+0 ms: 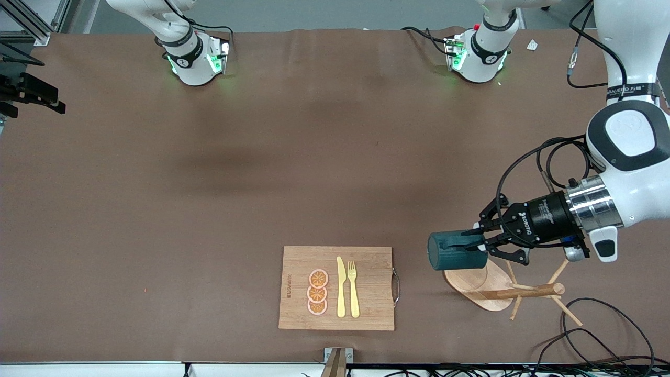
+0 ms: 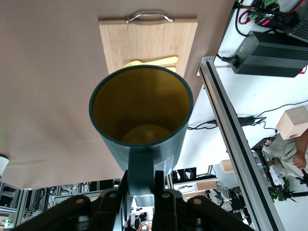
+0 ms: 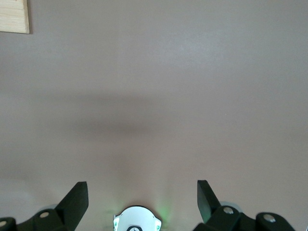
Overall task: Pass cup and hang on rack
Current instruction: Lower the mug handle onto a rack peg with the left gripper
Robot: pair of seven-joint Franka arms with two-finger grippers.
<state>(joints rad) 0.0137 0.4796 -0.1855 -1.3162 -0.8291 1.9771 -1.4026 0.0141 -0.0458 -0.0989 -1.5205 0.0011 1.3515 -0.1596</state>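
Observation:
The dark teal cup [image 1: 454, 252] hangs on its side in the air, mouth turned back toward the left wrist. My left gripper [image 1: 480, 241] is shut on its small handle, the cup over the edge of the rack's oval base [image 1: 473, 285]. The rack's post [image 1: 529, 291] and thin pegs [image 1: 558, 272] show beneath the left wrist. In the left wrist view the cup [image 2: 142, 103] shows its mustard inside, and the left gripper [image 2: 142, 185] pinches the handle from both sides. My right gripper [image 3: 142, 191] is open and holds nothing, high over bare table; the front view shows it at its left edge.
A bamboo cutting board [image 1: 366, 262] with a yellow knife [image 1: 341, 288], a fork [image 1: 353, 288] and orange slices [image 1: 317, 292] lies near the table's front edge. Loose black cables [image 1: 591, 335] lie beside the rack at the left arm's end.

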